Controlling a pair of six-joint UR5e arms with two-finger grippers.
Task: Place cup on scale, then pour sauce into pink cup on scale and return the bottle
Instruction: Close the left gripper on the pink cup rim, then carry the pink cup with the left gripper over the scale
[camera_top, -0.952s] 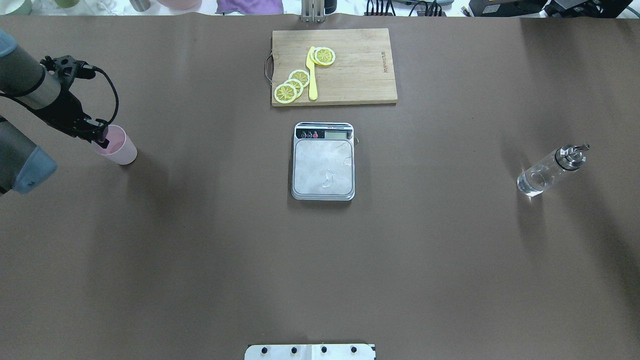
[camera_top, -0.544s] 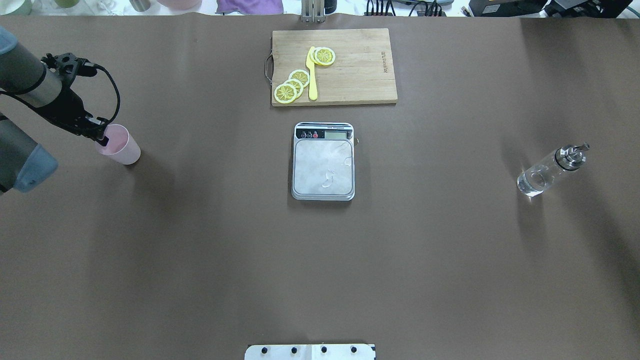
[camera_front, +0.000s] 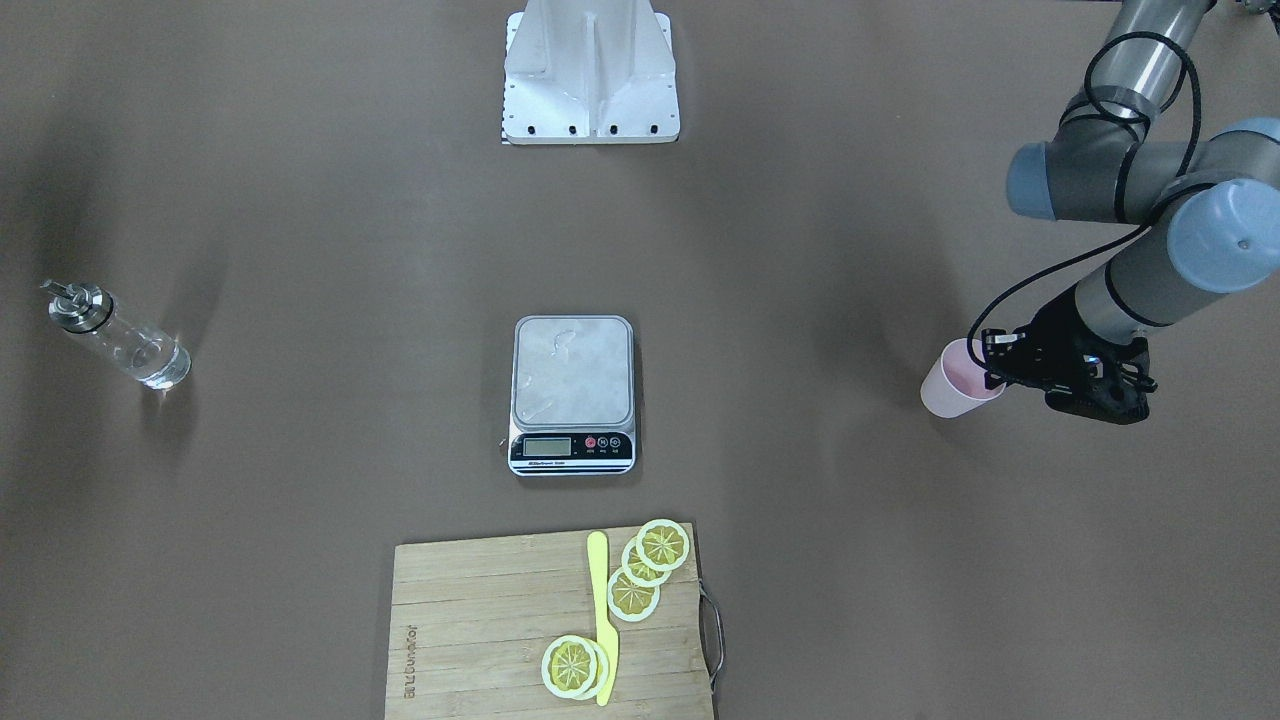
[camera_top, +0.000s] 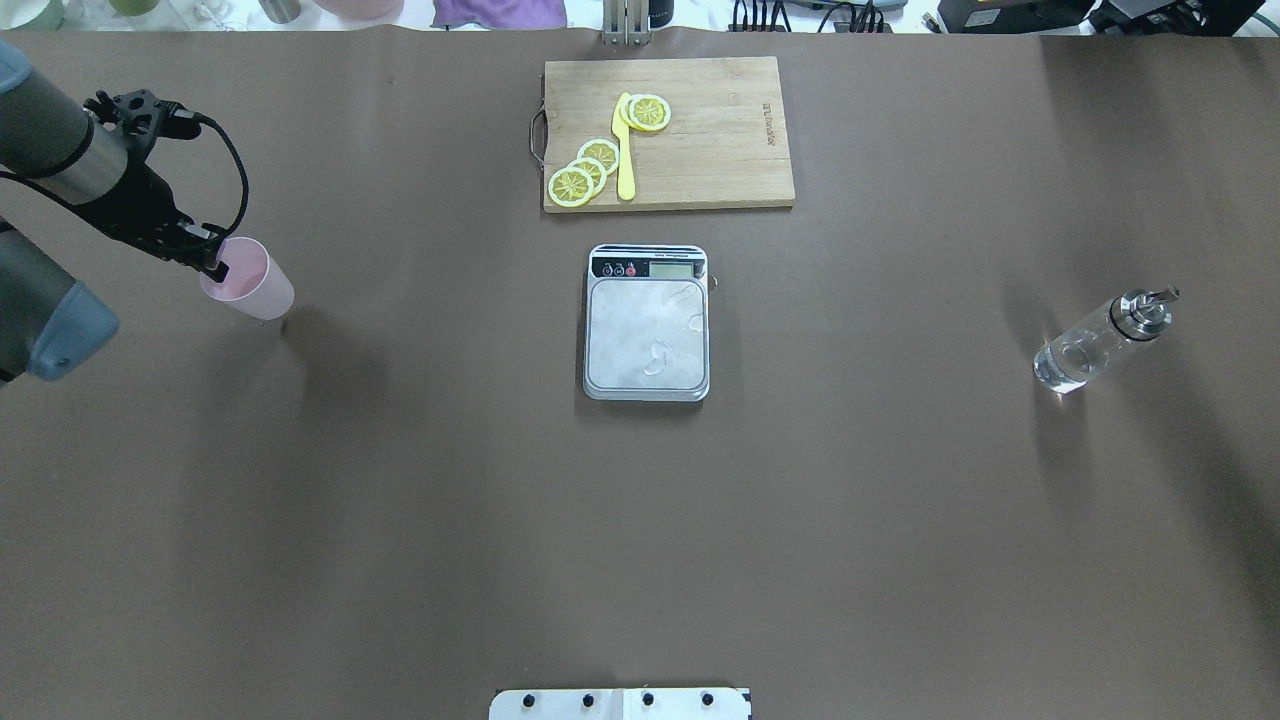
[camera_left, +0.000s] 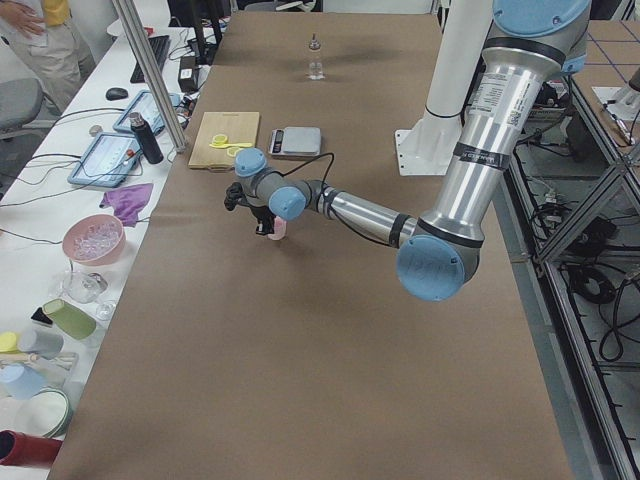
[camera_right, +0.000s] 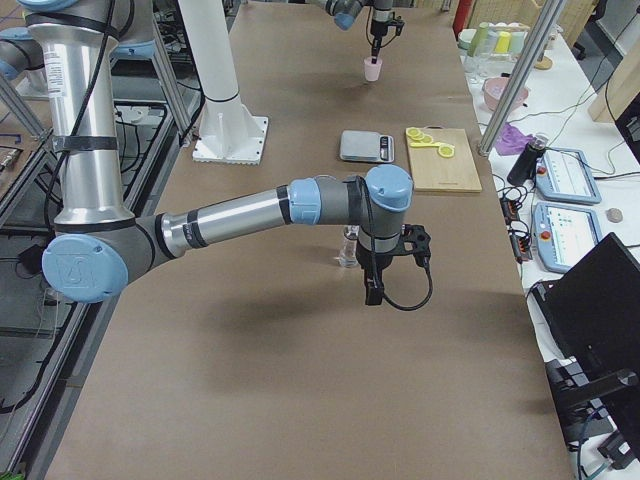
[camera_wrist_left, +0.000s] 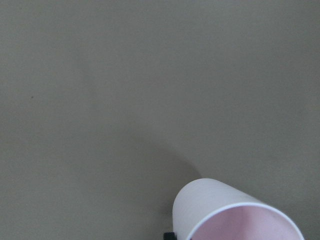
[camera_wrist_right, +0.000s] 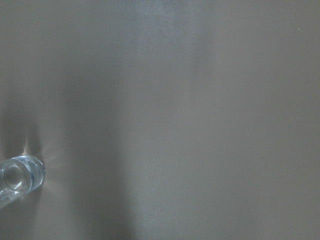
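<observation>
One pale pink cup (camera_top: 252, 288) hung far out at 9 o'clock on the table (camera_top: 640, 520), reading the overhead view with the robot at 6 o'clock. The left jaws pinched its rim, a dark finger showing inside the mouth. The cup was tilted and raised off the table, and its shadow lay apart from it at about 5 o'clock.

The scale (camera_top: 647, 335) sat at the table's middle, well apart from the cup, with its steel plate bare and its display strip on the 12 o'clock side. Near it at 12 o'clock lay a wooden cutting board (camera_top: 720, 150) carrying lemon slices (camera_top: 650, 112) and a yellow knife (camera_top: 625, 160).

The glass bottle (camera_top: 1095, 345) stood upright far out at 3 o'clock, untouched. The right arm (camera_right: 240, 215) reached beside it in the right-side view. Whether the right jaws were spread or pressed together, I could not tell.
</observation>
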